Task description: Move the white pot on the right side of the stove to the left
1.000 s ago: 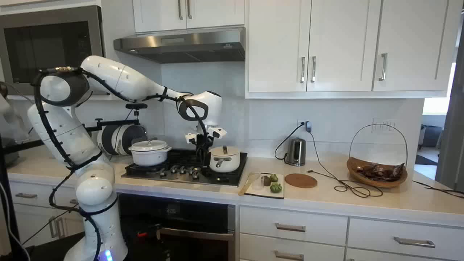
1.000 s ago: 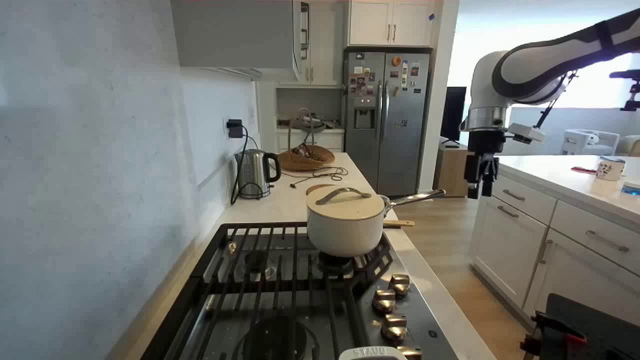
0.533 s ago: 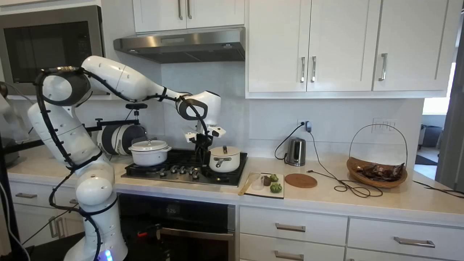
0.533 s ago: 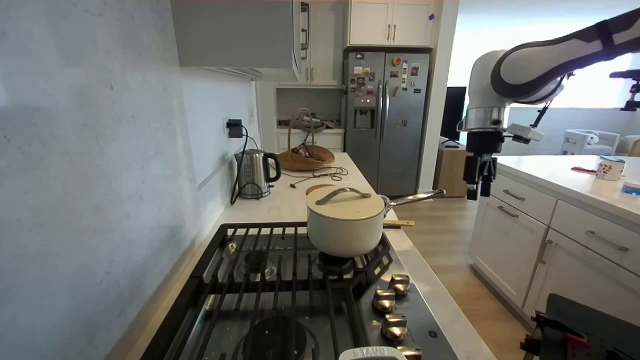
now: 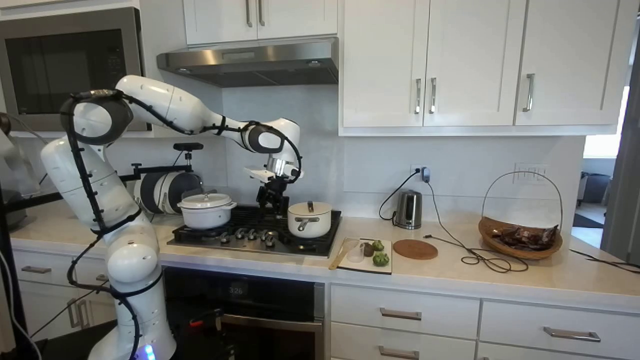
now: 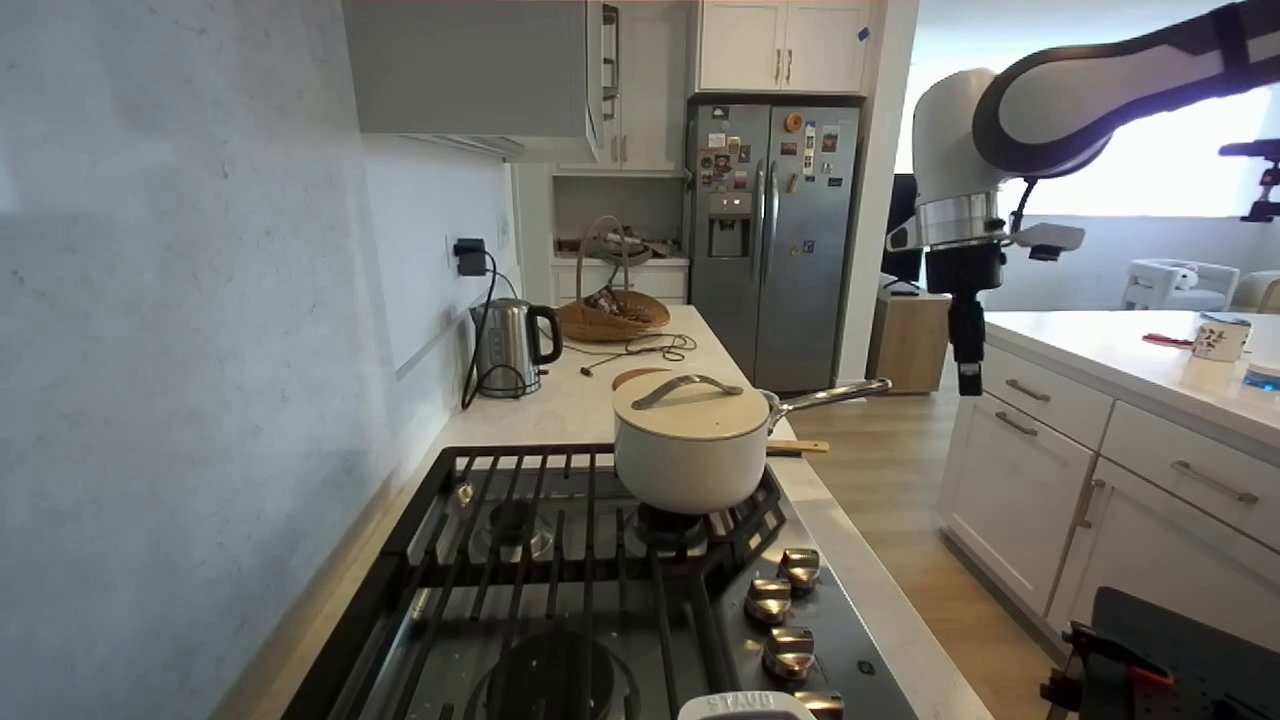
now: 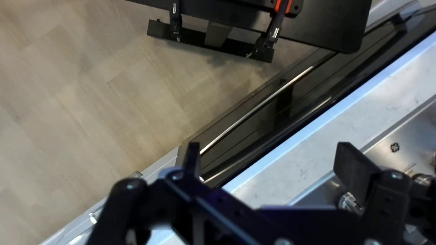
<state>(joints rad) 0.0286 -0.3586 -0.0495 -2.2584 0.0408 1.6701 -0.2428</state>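
On the right side of the black gas stove (image 5: 247, 216) with its stainless-steel front (image 5: 210, 241) sits the round white pot (image 5: 311, 223), its flat cream lid (image 6: 700, 420) in place and its long silver metal handle (image 6: 835, 396) pointing away from the grey-white wall (image 6: 220, 300). At the stove's left end I see a second white pot (image 5: 206, 217), lidded, with two side handles (image 5: 232, 205). My black two-finger gripper (image 7: 269, 148) hangs at a slight tilt, apart from the silver handle. Through the wrist view I find its fingers (image 7: 352, 166) spread wide, with pale stone counter (image 7: 306, 163) and dark oven front (image 7: 272, 122) beyond.
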